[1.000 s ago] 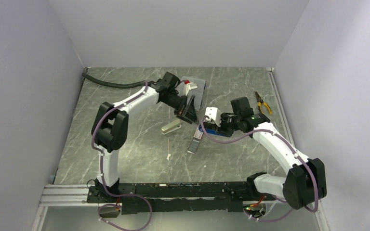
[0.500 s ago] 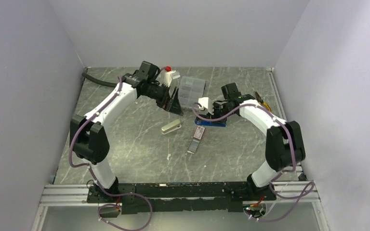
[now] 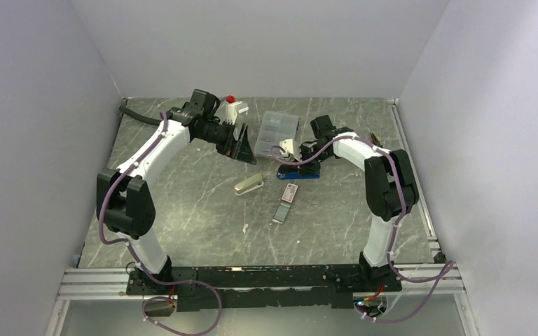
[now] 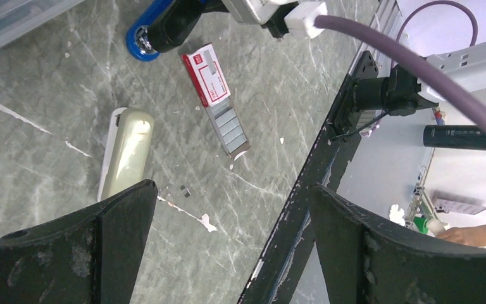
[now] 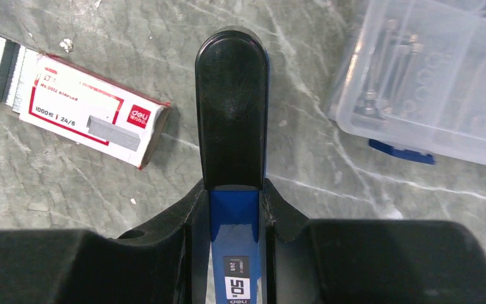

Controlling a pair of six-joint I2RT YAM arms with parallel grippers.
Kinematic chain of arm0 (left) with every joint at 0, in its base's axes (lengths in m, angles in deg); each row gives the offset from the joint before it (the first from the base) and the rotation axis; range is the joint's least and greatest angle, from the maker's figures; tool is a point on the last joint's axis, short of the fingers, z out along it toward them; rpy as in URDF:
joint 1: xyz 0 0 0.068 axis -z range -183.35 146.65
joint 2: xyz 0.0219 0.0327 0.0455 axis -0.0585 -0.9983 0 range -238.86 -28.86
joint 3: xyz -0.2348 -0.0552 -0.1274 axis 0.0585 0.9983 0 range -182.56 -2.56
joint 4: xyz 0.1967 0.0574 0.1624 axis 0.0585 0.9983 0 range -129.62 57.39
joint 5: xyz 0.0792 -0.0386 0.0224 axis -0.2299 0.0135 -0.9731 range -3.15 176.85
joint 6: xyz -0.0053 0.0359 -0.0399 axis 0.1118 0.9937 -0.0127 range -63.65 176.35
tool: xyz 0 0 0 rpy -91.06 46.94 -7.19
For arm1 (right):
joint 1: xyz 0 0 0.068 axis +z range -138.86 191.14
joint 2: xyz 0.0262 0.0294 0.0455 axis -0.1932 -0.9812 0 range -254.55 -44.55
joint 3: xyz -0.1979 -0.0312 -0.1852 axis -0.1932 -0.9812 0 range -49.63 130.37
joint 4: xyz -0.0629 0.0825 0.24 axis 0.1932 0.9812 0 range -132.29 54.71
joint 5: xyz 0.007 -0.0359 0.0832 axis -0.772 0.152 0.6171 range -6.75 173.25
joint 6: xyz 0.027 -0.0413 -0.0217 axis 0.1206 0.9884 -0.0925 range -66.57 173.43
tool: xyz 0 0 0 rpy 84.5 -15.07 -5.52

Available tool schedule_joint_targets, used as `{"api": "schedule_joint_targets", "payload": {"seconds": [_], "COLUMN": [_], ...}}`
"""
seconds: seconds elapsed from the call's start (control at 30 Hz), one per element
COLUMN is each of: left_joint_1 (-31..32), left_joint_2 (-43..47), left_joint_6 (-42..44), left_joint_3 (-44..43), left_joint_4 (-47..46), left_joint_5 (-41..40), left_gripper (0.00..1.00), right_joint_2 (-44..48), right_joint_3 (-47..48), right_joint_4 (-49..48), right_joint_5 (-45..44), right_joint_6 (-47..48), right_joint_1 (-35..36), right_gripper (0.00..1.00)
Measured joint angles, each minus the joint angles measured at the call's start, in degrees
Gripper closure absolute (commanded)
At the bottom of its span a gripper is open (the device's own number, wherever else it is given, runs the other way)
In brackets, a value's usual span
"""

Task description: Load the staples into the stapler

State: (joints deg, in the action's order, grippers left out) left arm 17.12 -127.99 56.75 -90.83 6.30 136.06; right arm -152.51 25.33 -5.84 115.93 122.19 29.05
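The stapler [image 5: 231,120], blue with a black top, lies on the marble table, and my right gripper [image 5: 233,193] is shut on its blue body. From above, it [image 3: 302,176] sits right of centre under that gripper [image 3: 295,166]. The staples [image 4: 229,130] are grey strips in a dark tray slid out of a white box with a red end [image 4: 206,75], lying just in front of the stapler. In the top view the box [image 3: 291,192] and the staples [image 3: 281,212] are apart from both grippers. My left gripper [image 4: 232,190] hangs open and empty above the table, back left [image 3: 246,150].
A cream oblong object [image 3: 249,185] lies left of the staple box. A clear compartment case [image 3: 280,126] stands at the back, close behind the stapler [image 5: 430,82]. A black hose [image 3: 143,117] runs along the back left corner. Grey walls close three sides.
Both arms have swung toward the back of the table. The left gripper moved back and left, still open. The right gripper carried the stapler slightly back and left.
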Motion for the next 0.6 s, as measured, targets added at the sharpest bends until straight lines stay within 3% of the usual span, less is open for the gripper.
{"api": "schedule_joint_targets", "payload": {"seconds": [0.37, 0.6], "left_joint_1": [-1.7, -2.0], "left_joint_2": [0.3, 1.1], "left_joint_6": [-0.2, -0.2], "left_joint_3": [0.0, 1.4], "left_joint_4": [-0.2, -1.0], "left_joint_5": [0.7, 1.0], "left_gripper": [0.06, 0.06], "right_joint_2": [-1.2, 0.0], "right_joint_3": [-1.6, -3.0], "right_joint_4": [-0.3, 0.6], "right_joint_5": [2.4, 3.0], "right_joint_6": [1.5, 1.5], "right_joint_1": [0.1, 0.5], "right_gripper": [0.84, 0.56]}}
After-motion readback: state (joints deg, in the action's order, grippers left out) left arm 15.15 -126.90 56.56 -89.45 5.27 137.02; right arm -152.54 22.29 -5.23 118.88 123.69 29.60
